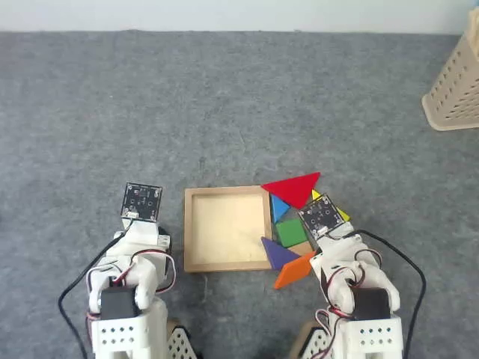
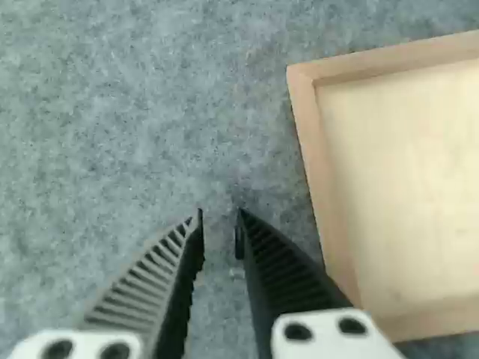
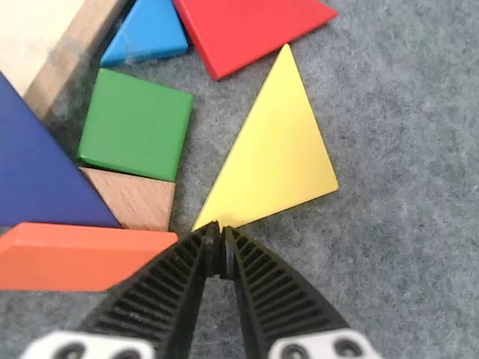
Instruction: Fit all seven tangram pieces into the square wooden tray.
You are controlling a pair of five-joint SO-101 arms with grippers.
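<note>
The square wooden tray lies with nothing in it; its corner is in the left wrist view. Beside its right rim lie the red triangle, blue triangle, green square, purple triangle, orange parallelogram, a wood-coloured triangle and the yellow triangle. My right gripper is shut, its tips at the yellow triangle's near corner. My left gripper hovers over the carpet left of the tray, with a narrow gap between its fingers and nothing in it.
A beige perforated basket stands at the far right edge. Grey carpet stretches beyond the tray. The left arm and right arm flank the tray at the near edge.
</note>
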